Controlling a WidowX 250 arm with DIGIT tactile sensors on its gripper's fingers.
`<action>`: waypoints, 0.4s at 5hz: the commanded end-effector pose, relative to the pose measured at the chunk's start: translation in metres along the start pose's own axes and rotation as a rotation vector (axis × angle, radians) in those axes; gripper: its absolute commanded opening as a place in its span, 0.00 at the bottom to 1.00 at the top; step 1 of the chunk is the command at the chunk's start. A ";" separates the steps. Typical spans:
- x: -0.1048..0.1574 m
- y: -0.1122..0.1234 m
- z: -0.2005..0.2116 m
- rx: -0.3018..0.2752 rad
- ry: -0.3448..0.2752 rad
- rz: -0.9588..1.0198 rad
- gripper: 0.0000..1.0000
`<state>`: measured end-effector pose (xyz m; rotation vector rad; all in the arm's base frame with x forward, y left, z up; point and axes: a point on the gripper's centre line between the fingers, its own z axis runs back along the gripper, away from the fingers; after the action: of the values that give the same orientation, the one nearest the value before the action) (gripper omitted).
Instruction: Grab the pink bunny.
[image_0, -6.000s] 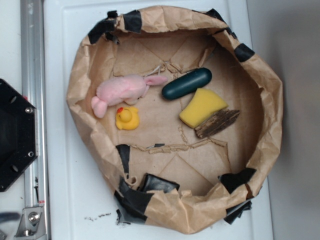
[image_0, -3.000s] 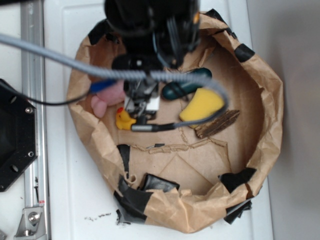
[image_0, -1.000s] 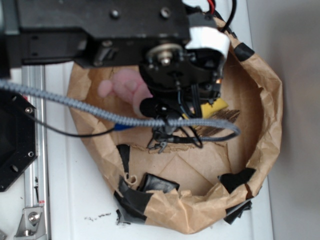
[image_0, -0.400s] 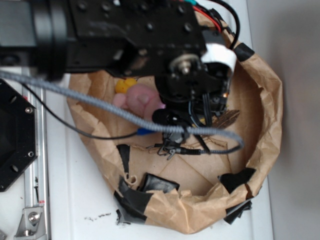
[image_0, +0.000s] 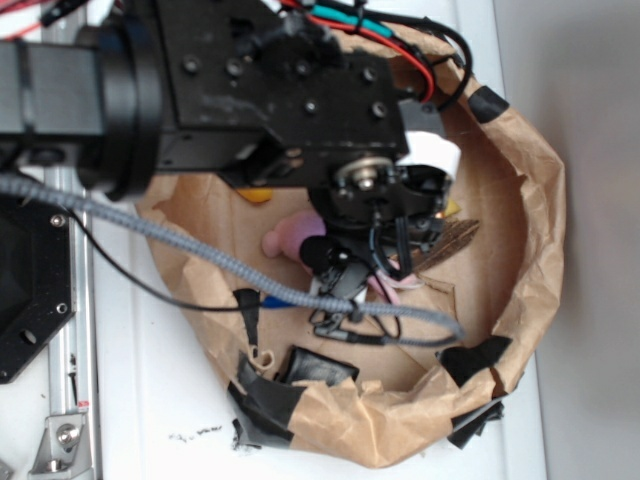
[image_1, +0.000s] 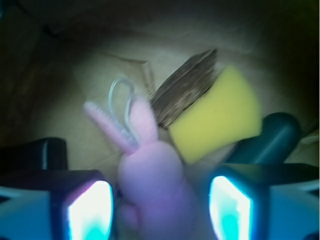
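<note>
Pink fuzz fills the middle of the wrist view; the bunny (image_1: 150, 185) sits between the two fingers (image_1: 90, 210) of the gripper (image_1: 160, 212), ears pointing away from the camera, with a pale loop beside them. The pads stand either side of its body, and whether they press the plush or leave a gap I cannot tell; the blur hides the contact. From outside, the bunny (image_0: 285, 240) shows as a pink patch under the arm (image_0: 250, 90), inside the paper bowl (image_0: 540, 230) on the white surface (image_0: 120, 400), near the middle of the bowl; whether it rests on the paper or hangs clear is not plain.

Beyond it lie a bark chip (image_1: 187, 90), a yellow sponge (image_1: 220, 120) and a dark green cylinder (image_1: 272, 137), all apart from the bunny.

To do this well, I judge the grip should bite the thick body, not the ears; soft plush gives, so squeeze firmly, then lift straight up, keeping clear of the sponge and the bowl's crumpled wall.
</note>
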<state>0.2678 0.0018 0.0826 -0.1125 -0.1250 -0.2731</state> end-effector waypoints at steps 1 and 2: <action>-0.027 0.010 -0.003 -0.055 -0.037 -0.006 1.00; -0.030 0.005 -0.028 -0.043 0.001 -0.059 1.00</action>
<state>0.2415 0.0109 0.0429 -0.1586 -0.0888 -0.3028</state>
